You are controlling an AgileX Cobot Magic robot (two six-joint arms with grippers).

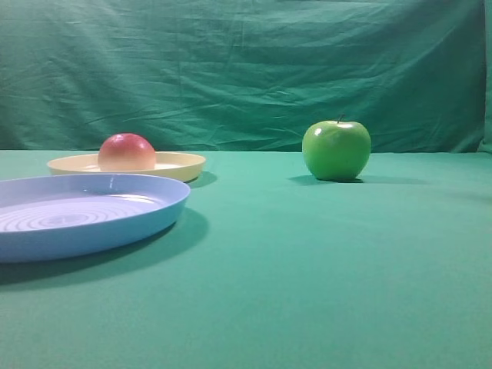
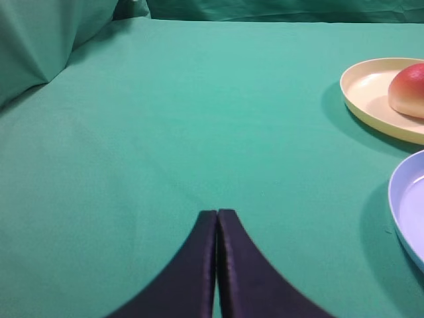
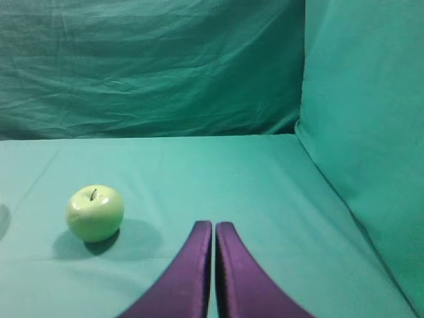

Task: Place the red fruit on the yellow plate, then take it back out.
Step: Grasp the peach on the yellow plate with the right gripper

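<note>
Green cloth covers the table [image 1: 307, 269] and hangs behind it. We see the red fruit [image 1: 126, 152] sitting on the yellow plate [image 1: 181, 164], with a blue plate [image 1: 92, 219] just in front and a green apple [image 1: 336, 150] well apart. Our left gripper [image 2: 217, 213] and right gripper [image 3: 213, 225] hover low over bare cloth, jaws pressed together, holding nothing.
</note>
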